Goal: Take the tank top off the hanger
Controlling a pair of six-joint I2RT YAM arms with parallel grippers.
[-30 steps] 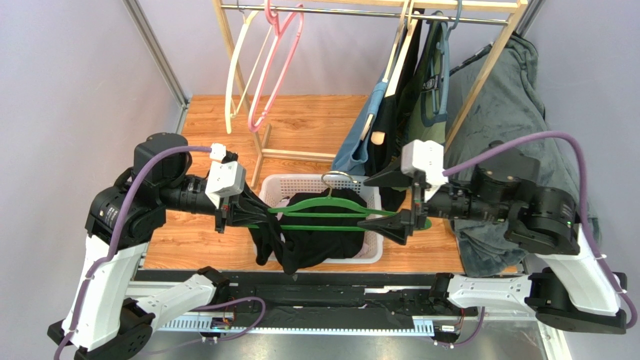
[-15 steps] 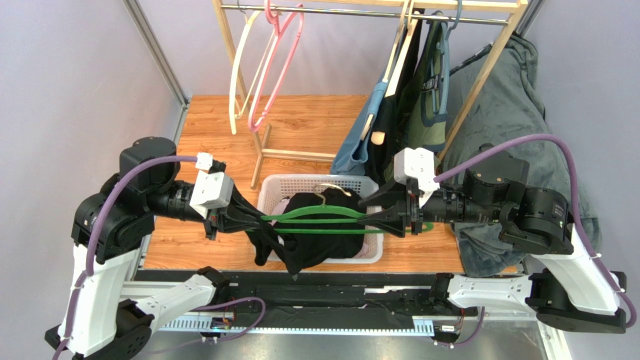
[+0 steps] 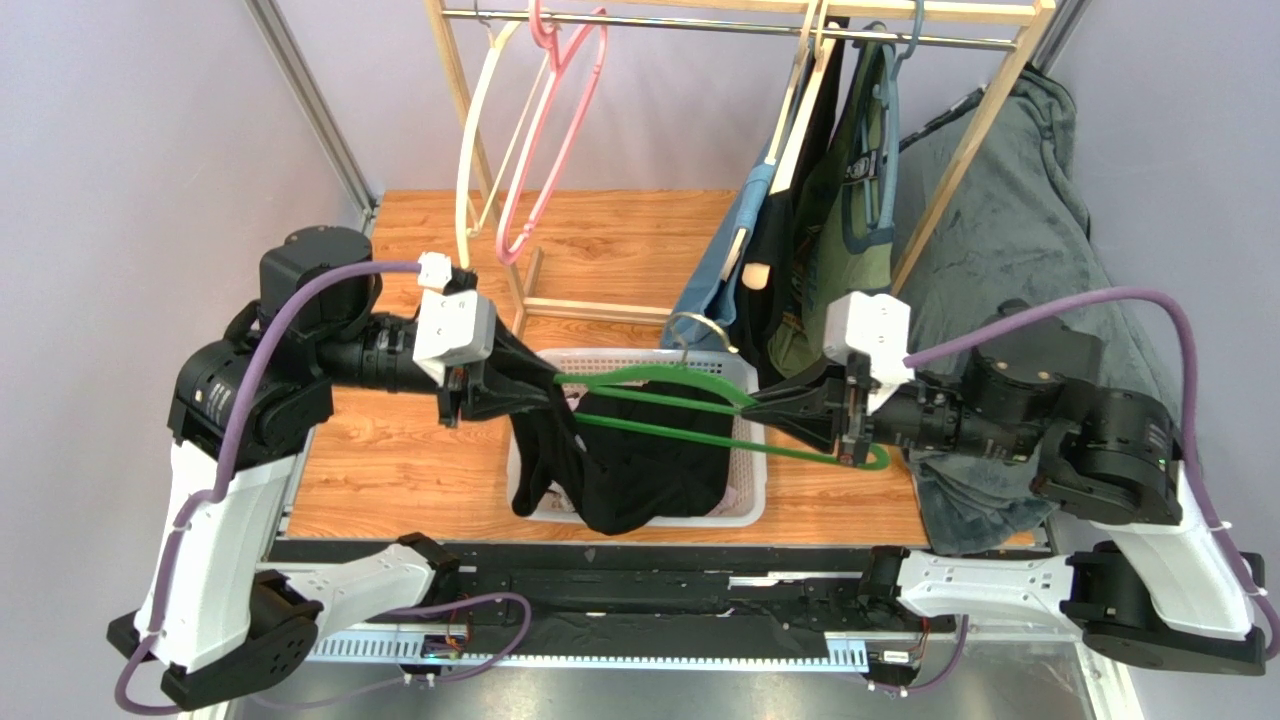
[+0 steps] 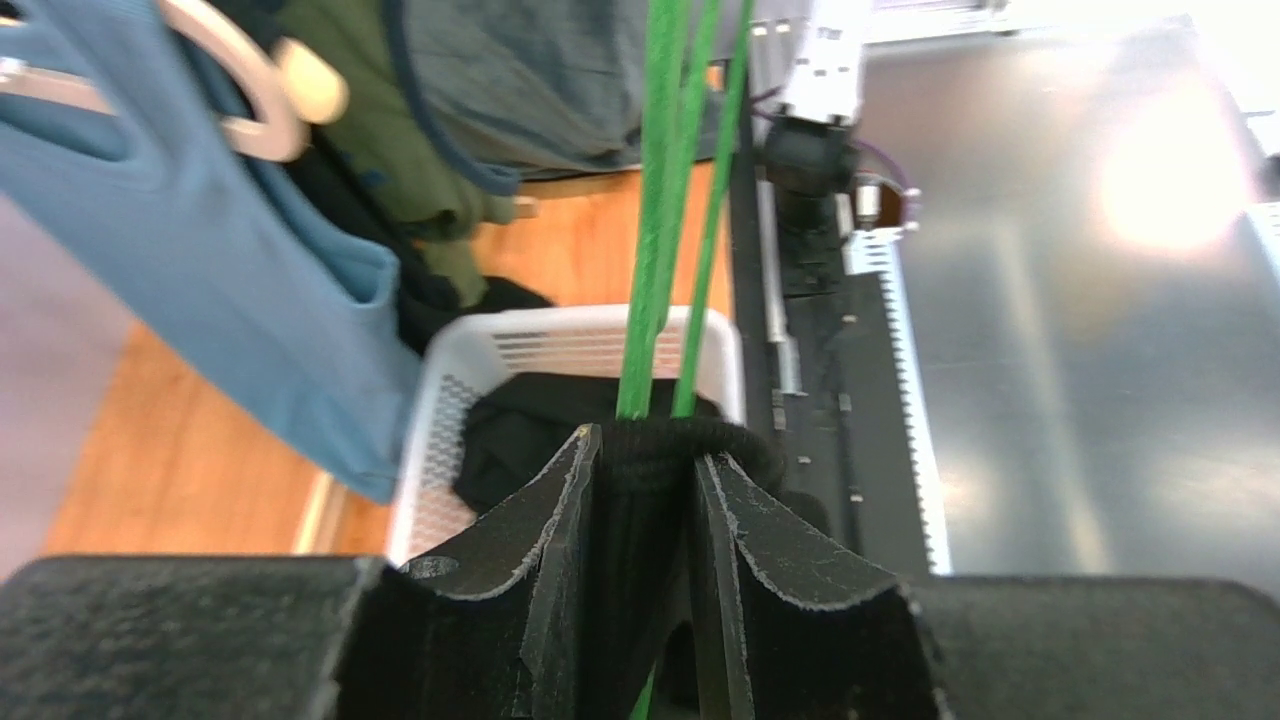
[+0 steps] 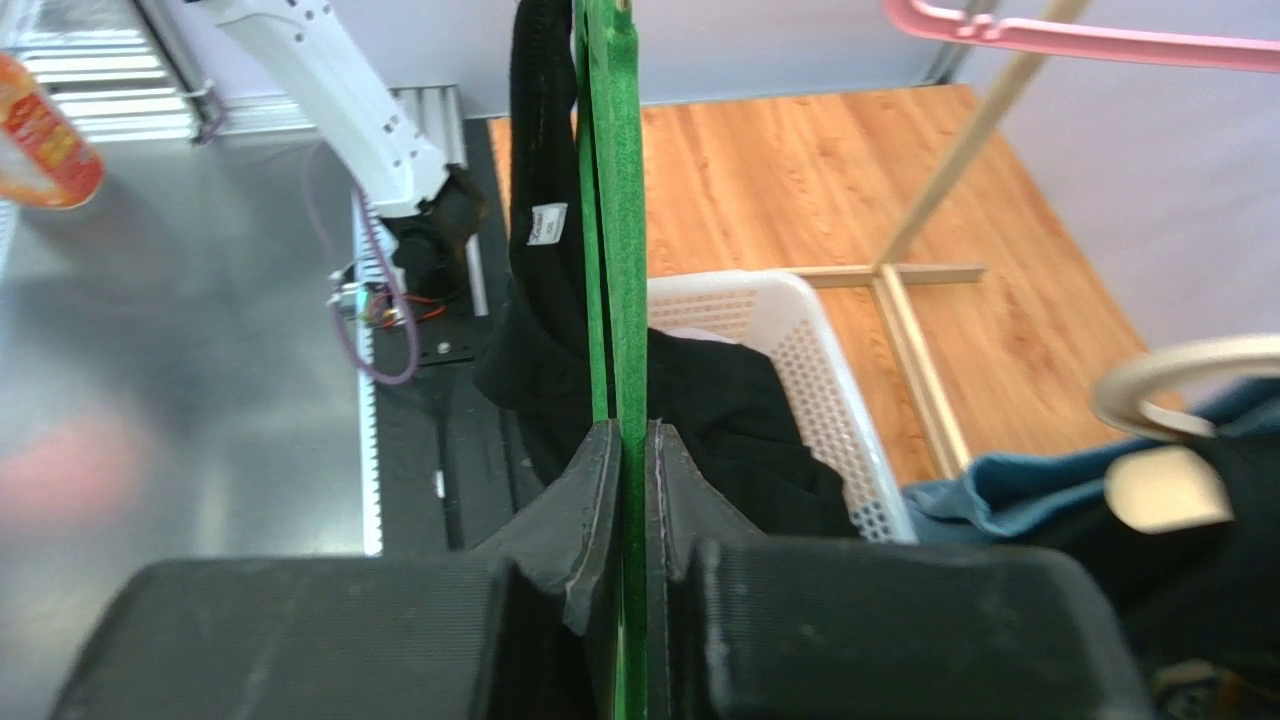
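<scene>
A black tank top hangs from a green hanger over a white basket. My left gripper is at the hanger's left end, part open around a bunched black strap of the tank top. In the left wrist view the fabric fills the gap at my left gripper, and the hanger's green bars run away from it. My right gripper is shut on the hanger's right part. In the right wrist view my right gripper pinches the green bar, with the black fabric beside it.
A wooden clothes rack stands behind the basket. Pink and cream hangers and blue, black and green garments hang from it. A grey blanket is draped at the right. The arms' metal base rail runs along the near edge.
My right gripper has shut on the hanger. The left gripper moved up and back with the strap. The hanger is roughly level.
</scene>
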